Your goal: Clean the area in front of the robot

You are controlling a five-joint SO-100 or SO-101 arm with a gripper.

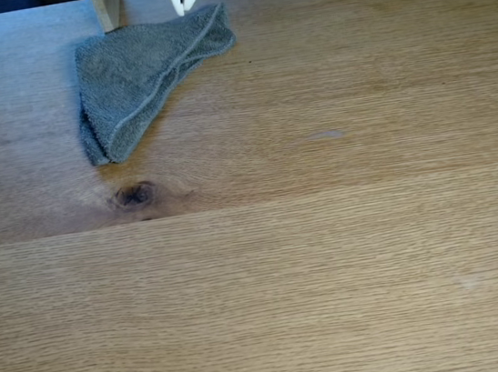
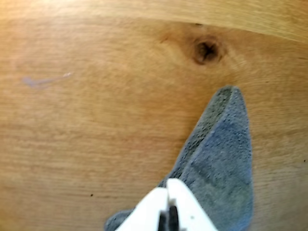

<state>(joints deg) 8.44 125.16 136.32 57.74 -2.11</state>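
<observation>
The broad light-brown oak worktop (image 1: 332, 258), with its dark round knot (image 1: 134, 195) and straight plank seam, lies bare in front of me except for the cloth and a faint pale smear (image 2: 43, 81) in the wrist view. My white jaws (image 2: 167, 202) look pressed together over the near end of the folded grey terry cloth (image 1: 138, 72), though whether they pinch its fabric I cannot tell. I judge the wiping barely begun: next I must drag the cloth across to that smear, keeping it flat.

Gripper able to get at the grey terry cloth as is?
Probably yes. The white two-finger gripper hangs right over the folded grey terry cloth, jaws nearly together, and nothing lies between them on the oak tabletop.
</observation>
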